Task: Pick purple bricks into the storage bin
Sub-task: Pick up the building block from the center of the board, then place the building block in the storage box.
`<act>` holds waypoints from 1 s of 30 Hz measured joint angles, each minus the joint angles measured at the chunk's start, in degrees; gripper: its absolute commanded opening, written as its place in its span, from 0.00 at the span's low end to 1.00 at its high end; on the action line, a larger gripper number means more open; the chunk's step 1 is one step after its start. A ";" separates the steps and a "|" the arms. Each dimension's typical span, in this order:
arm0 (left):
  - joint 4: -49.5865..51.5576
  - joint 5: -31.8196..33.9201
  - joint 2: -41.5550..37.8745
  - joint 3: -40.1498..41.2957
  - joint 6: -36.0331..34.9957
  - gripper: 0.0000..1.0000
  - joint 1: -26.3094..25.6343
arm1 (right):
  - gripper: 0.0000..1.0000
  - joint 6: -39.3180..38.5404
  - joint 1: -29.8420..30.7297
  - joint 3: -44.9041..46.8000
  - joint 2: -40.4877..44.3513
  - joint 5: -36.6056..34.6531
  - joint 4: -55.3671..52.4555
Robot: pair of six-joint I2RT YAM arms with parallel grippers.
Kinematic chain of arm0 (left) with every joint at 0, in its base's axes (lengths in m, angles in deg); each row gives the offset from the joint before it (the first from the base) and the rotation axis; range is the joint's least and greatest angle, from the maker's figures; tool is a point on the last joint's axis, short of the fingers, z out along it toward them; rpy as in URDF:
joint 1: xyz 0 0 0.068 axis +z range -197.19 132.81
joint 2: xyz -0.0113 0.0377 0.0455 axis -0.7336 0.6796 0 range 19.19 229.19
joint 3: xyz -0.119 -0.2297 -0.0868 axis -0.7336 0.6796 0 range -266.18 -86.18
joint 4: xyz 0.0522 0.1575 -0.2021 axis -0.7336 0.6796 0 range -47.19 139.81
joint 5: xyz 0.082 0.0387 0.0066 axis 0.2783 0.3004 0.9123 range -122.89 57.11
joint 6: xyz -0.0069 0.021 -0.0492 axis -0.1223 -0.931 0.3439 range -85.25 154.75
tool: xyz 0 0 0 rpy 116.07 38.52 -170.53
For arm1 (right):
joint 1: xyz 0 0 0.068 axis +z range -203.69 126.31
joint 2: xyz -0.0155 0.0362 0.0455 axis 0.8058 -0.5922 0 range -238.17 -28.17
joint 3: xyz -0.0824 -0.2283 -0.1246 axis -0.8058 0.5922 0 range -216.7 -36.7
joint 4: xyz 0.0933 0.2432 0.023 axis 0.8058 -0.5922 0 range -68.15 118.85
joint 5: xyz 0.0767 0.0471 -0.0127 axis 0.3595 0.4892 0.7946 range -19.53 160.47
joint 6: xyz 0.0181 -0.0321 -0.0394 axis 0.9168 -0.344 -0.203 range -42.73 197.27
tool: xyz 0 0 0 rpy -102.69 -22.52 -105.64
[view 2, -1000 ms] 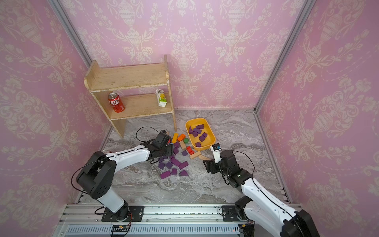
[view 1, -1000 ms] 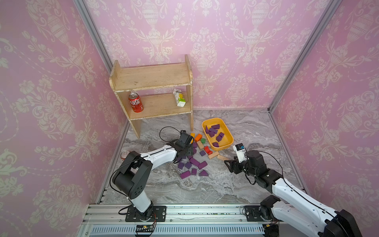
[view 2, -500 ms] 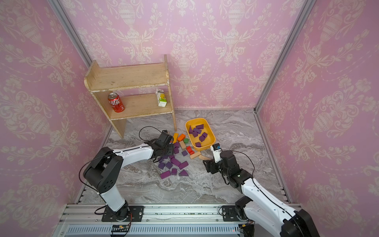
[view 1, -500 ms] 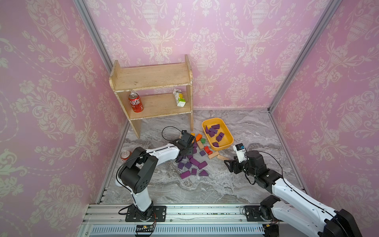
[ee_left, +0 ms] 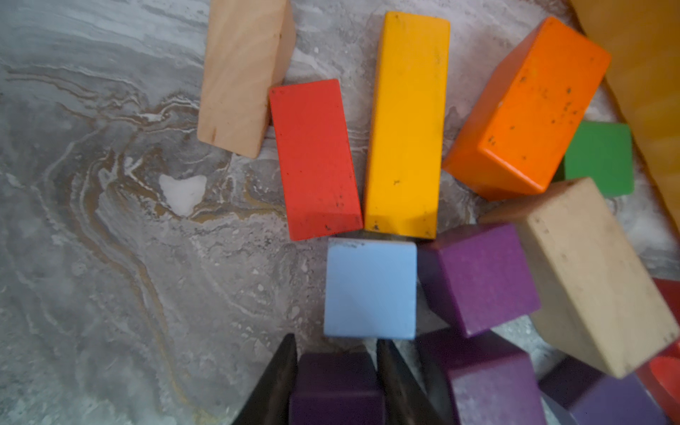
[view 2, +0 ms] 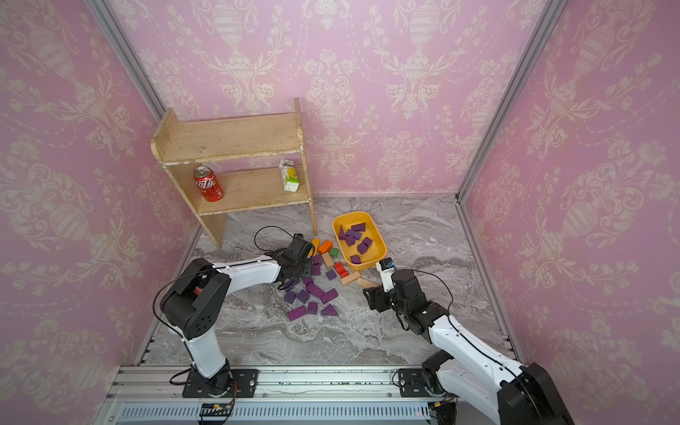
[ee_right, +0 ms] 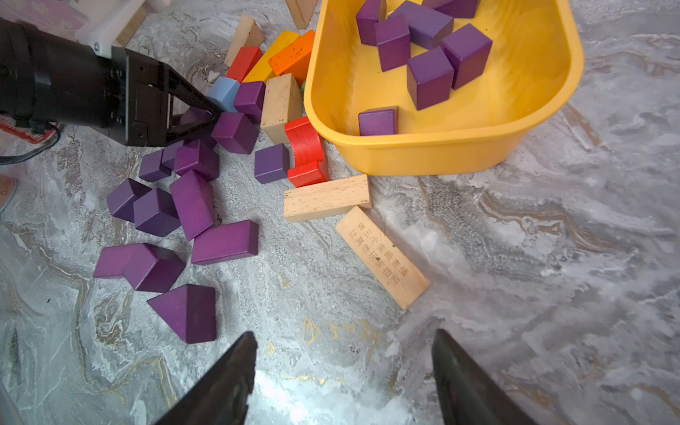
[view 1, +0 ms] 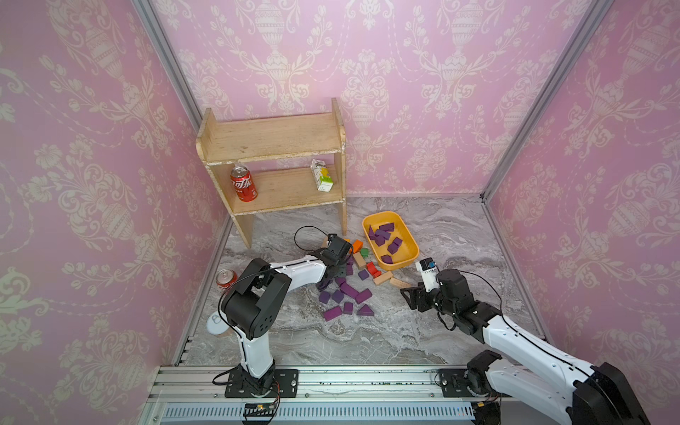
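Several purple bricks (view 1: pixel 349 290) (view 2: pixel 316 290) (ee_right: pixel 191 202) lie loose on the marble floor, left of the yellow storage bin (view 1: pixel 382 213) (view 2: pixel 353 214) (ee_right: pixel 423 154). More purple bricks (view 1: pixel 382 233) (ee_right: pixel 428 77) lie inside the bin. My left gripper (view 1: pixel 335 271) (view 2: pixel 300 272) (ee_left: pixel 337 346) is low at the pile's far edge, shut on one dark purple brick (ee_left: pixel 336 386), with a light-blue cube (ee_left: pixel 369 289) just ahead of its tips. My right gripper (view 1: pixel 410 296) (view 2: pixel 371 300) (ee_right: pixel 344 336) hangs open and empty over bare floor, right of the pile.
Red, yellow, orange, green and tan blocks (ee_left: pixel 406 125) crowd between the pile and the bin. Two tan planks (ee_right: pixel 381 255) lie in front of the bin. A wooden shelf (view 1: pixel 272 136) stands behind at the left. A red can (view 1: pixel 226 277) lies by the left wall.
The left gripper's jaws have closed on a purple brick, and the left arm's elbow has swung in toward the pile. The right arm has stayed still.
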 measured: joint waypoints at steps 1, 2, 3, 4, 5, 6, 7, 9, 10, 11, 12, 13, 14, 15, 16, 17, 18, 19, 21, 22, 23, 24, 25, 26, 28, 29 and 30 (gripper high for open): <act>-0.04 0.09 0.04 -0.02 -0.13 0.26 0.02 | 0.77 0.04 0.00 0.00 0.00 0.00 0.00; -0.11 0.13 0.04 -0.02 -0.20 0.25 0.07 | 0.77 0.13 0.00 -0.02 0.00 0.00 0.00; -0.17 0.11 0.04 -0.02 -0.28 0.25 0.11 | 0.77 0.15 0.00 -0.04 0.00 0.00 -0.02; -0.17 0.11 0.04 0.00 -0.50 0.25 0.11 | 0.77 0.17 0.00 -0.15 0.00 0.02 -0.20; -0.17 0.13 0.04 -0.02 -0.72 0.25 0.11 | 0.77 0.17 0.00 -0.42 0.00 0.02 -0.59; -0.17 0.15 0.02 0.00 -0.98 0.25 0.13 | 0.77 0.20 0.00 -0.74 0.04 0.02 -0.90; -0.13 0.15 0.00 0.00 -1.11 0.25 0.11 | 0.77 0.17 0.00 -1.09 0.15 0.00 -1.22; 0.26 0.13 -0.26 -0.02 -1.36 0.23 0.11 | 0.78 0.20 0.00 -1.84 0.55 -0.52 -1.75; 0.55 0.13 -0.59 -0.02 -1.49 0.23 0.11 | 0.78 0.20 0.00 -2.05 0.79 -1.01 -1.81; 0.87 0.11 -1.16 -0.09 -1.66 0.22 0.11 | 0.79 0.20 0.00 -2.21 1.01 -1.66 -1.99; 1.31 0.09 -1.70 -0.44 -2.01 0.21 0.11 | 0.80 0.20 0.00 -2.25 1.14 -2.25 -2.05; 1.81 0.09 -2.19 -1.01 -2.38 0.21 0.00 | 0.80 0.26 0.00 -2.25 1.16 -2.75 -2.21; 2.45 0.09 -2.64 -2.12 -2.78 0.22 -0.04 | 0.80 0.39 0.00 -2.25 1.14 -3.26 -2.40; 3.23 0.09 -2.86 -3.82 -3.21 0.22 -0.15 | 0.80 0.55 0.00 -2.25 1.14 -3.72 -2.62; 3.61 0.09 -2.93 -5.53 -3.67 0.22 -0.35 | 0.80 0.68 0.00 -2.25 1.07 -4.02 -2.73; 3.98 -0.11 -2.93 -7.63 -4.15 0.22 -0.68 | 0.80 0.98 -0.02 -2.27 0.85 -4.24 -2.73; 4.11 -0.31 -2.93 -9.29 -4.55 0.22 -1.01 | 0.80 1.16 0.00 -2.27 0.55 -4.59 -2.73; 4.39 -0.66 -2.93 -11.37 -5.11 0.22 -1.49 | 0.80 1.33 -0.02 -2.27 0.11 -4.83 -2.73; 4.68 -1.31 -2.67 -15.39 -6.01 0.22 -2.54 | 0.80 1.49 -0.02 -2.27 -0.68 -5.20 -2.73; 4.74 -1.60 -2.27 -17.55 -6.47 0.22 -3.15 | 0.80 1.49 -0.02 -2.29 -1.01 -5.31 -2.73; 4.68 -2.01 -1.66 -19.80 -6.95 0.23 -3.74 | 0.80 1.49 -0.02 -2.29 -1.29 -5.68 -2.73; 4.63 -2.49 -0.92 -21.68 -7.23 0.23 -4.20 | 0.80 1.49 0.00 -2.29 -1.46 -5.97 -2.71; 4.48 -2.89 0.22 -23.98 -7.56 0.23 -4.72 | 0.80 1.51 -0.02 -2.27 -1.62 -6.25 -2.73; 4.37 -3.39 1.57 -26.21 -7.89 0.23 -5.25 | 0.80 1.49 0.00 -2.27 -1.68 -6.69 -2.71; 4.44 -4.28 4.57 -30.23 -8.57 0.23 -6.12 | 0.80 1.51 0.00 -2.25 -1.68 -7.50 -2.64; 4.44 -4.70 6.34 -32.26 -8.79 0.23 -6.58 | 0.80 1.49 -0.02 -2.19 -1.68 -7.93 -2.54; 4.46 -5.14 7.65 -33.55 -8.85 0.23 -6.91 | 0.81 1.51 -0.02 -2.05 -1.68 -8.28 -2.47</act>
